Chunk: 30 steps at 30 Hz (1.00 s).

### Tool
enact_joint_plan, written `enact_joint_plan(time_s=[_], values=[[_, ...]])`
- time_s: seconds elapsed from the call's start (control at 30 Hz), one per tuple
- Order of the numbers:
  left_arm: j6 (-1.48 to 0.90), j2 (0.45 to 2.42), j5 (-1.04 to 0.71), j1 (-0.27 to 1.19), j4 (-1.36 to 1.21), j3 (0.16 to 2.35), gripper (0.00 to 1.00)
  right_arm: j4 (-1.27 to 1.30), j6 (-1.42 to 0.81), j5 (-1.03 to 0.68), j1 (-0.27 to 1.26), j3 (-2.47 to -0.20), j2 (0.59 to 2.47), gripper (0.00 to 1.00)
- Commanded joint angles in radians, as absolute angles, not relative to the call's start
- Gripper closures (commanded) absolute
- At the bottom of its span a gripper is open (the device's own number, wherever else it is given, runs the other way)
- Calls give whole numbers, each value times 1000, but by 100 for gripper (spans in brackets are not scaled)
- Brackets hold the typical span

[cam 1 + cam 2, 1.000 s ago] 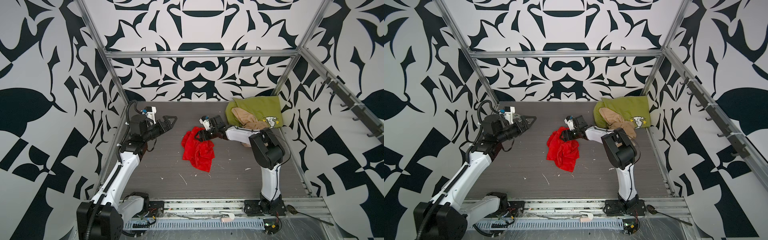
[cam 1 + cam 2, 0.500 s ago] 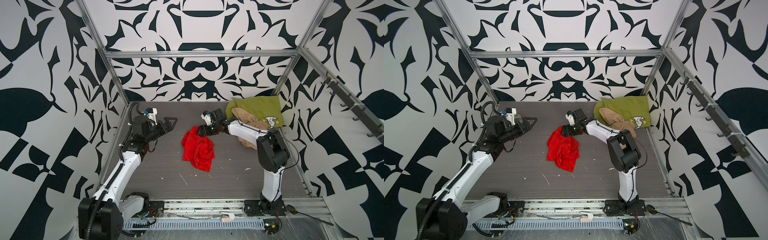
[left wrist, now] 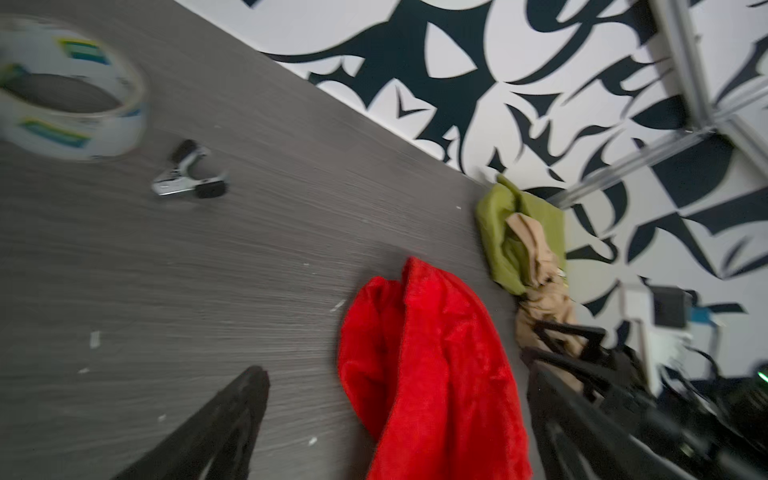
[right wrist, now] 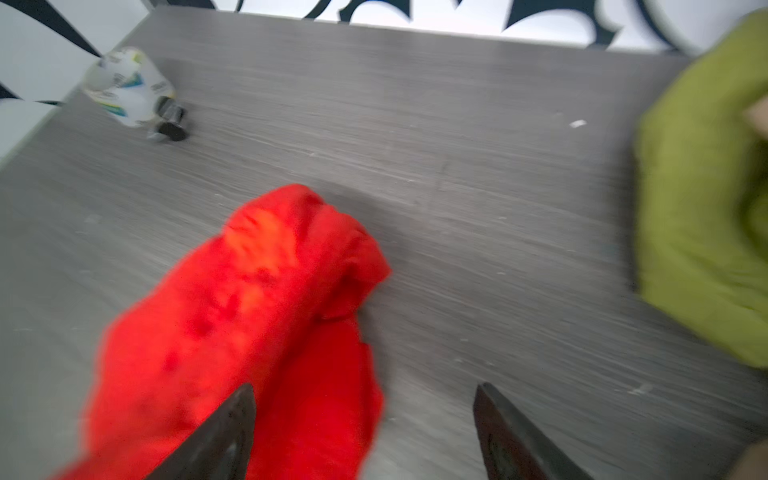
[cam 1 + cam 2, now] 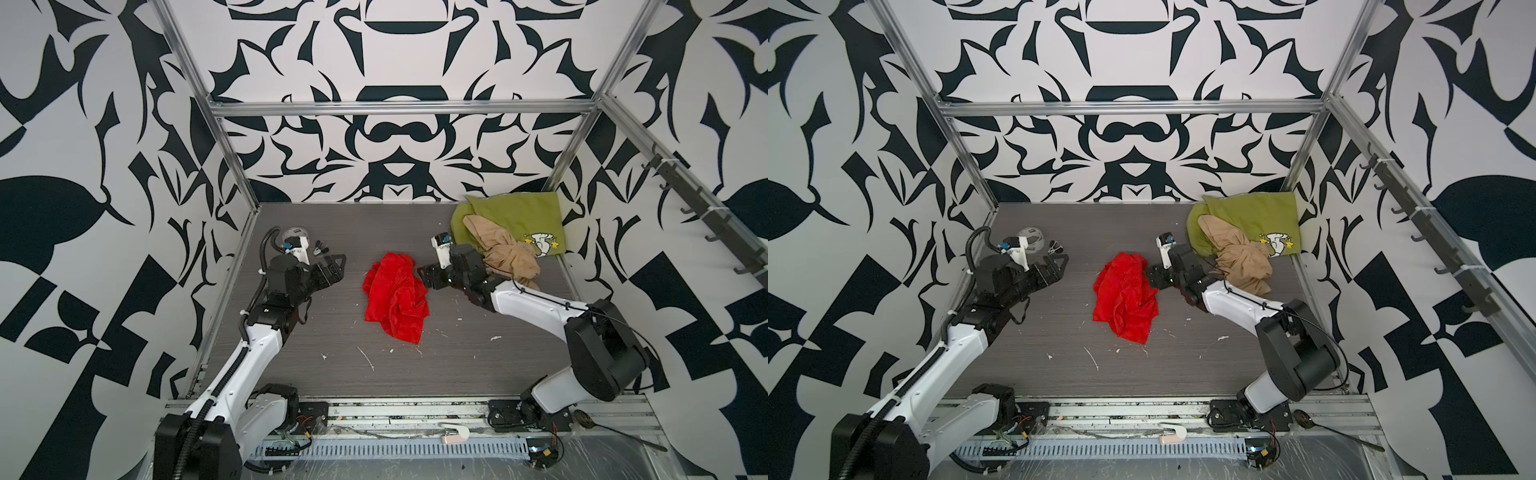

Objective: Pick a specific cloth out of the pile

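Both top views: red cloth [image 5: 395,297] lies crumpled mid-frame on the gray bench [image 5: 374,232], well apart from the pile [image 5: 509,232] of olive-green and tan cloths at upper right. Right jaws spread, empty, just beside the cloth's right edge; contact unclear. Left jaws spread wide, empty, apart on the cloth's left.

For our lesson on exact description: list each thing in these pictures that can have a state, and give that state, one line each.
red cloth: crumpled on the table, apart from the other cloths, not gripped
olive-green cloth: lying in the back corner, partly covered
tan cloth: bunched on the olive-green cloth
left gripper: open, empty
right gripper: open, empty, beside the red cloth
tape roll: lying flat
clip: lying beside the tape roll
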State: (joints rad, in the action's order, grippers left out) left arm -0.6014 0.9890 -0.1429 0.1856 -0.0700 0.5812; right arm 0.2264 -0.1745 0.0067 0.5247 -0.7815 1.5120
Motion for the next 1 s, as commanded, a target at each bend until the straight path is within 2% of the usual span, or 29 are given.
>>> enact_joint_plan(time_s=[0.0, 0.07, 0.23, 0.3, 0.4, 0.5, 0.57, 0.7, 0.8, 0.97], values=[[-584, 980, 122, 186, -81, 542, 1, 599, -38, 212, 519, -653, 1445, 14], [-492, 985, 185, 186, -84, 535, 1, 663, 5, 324, 520, -579, 1399, 12], [-289, 994, 334, 186, 3, 561, 1, 777, 165, 461, 512, -425, 1315, 1], [-198, 1034, 345, 186, -28, 535, 1, 771, 177, 522, 497, -416, 1319, 3], [-131, 1106, 375, 185, -111, 492, 1, 628, 215, 491, 486, -426, 1278, 2], [-48, 1169, 351, 177, -224, 458, 1, 656, 206, 503, 466, -369, 1266, 2], [-23, 1208, 334, 173, -296, 446, 1, 788, 192, 489, 431, -295, 1285, 2], [-45, 1267, 235, 145, -488, 404, 0, 1067, 181, 465, 362, -210, 1383, 2], [-56, 1346, 133, 105, -662, 376, 0, 1167, 174, 444, 316, -206, 1456, 2], [6, 1413, 67, 60, -784, 363, 0, 1288, 100, 403, 241, -191, 1585, 2]])
